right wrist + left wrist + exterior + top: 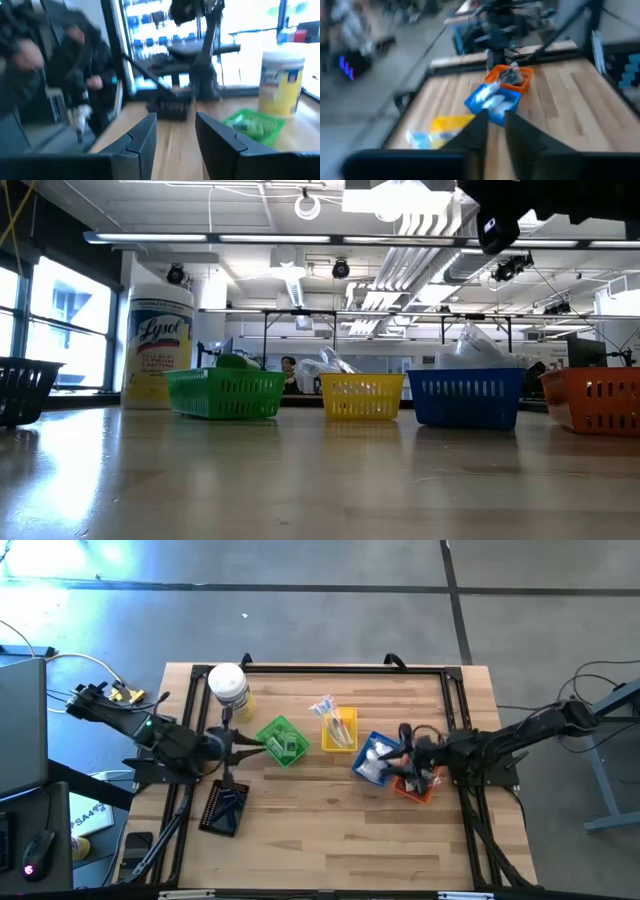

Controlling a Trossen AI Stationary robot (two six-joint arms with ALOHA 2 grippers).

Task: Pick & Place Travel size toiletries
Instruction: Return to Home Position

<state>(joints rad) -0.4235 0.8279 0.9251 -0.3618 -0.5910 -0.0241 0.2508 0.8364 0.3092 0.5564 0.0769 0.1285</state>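
The travel size toiletries lie sorted in small trays on the wooden table. Green tubes fill the green tray (283, 740). Clear-wrapped pieces stick out of the yellow tray (339, 728). White packets lie in the blue tray (374, 759), and dark items in the orange tray (414, 785) and the black tray (224, 808). My left gripper (250, 745) hovers just left of the green tray, raised, its fingers (480, 131) a narrow gap apart around nothing. My right gripper (405, 757) hangs above the blue and orange trays, open (175, 135) and holding nothing.
A large white jar with a yellow label (229, 686) stands at the far left, behind the green tray. A black frame (330, 668) runs along the table's far and side edges. Bare wood lies along the near half (340, 840). A person shows beyond the table (75, 55).
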